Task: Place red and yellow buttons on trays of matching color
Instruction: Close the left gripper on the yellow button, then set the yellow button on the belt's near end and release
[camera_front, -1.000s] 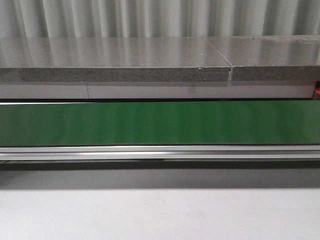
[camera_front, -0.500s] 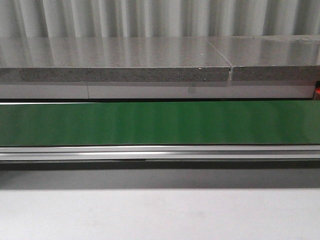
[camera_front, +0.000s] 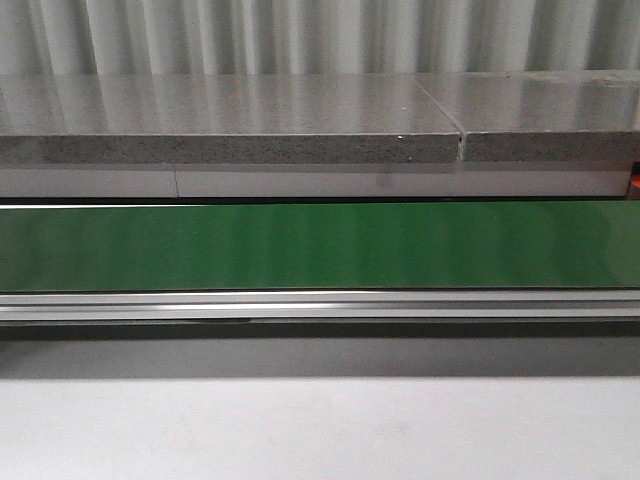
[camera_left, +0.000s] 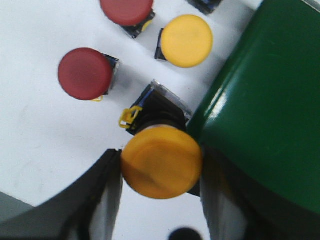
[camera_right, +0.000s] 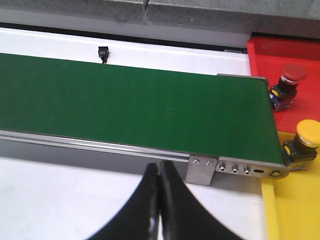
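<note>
In the left wrist view my left gripper is shut on a yellow button: both fingers press the sides of its round cap, and its black base shows behind it. Two red buttons and another yellow button stand on the white table beyond. In the right wrist view my right gripper is shut and empty over the white table, in front of the belt. A red button sits on the red tray and a yellow button on the yellow tray. Neither gripper shows in the front view.
The green conveyor belt crosses the front view, with a grey stone ledge behind. The belt's rounded end lies right beside my left gripper. The belt's other end, with its metal bracket, meets the trays.
</note>
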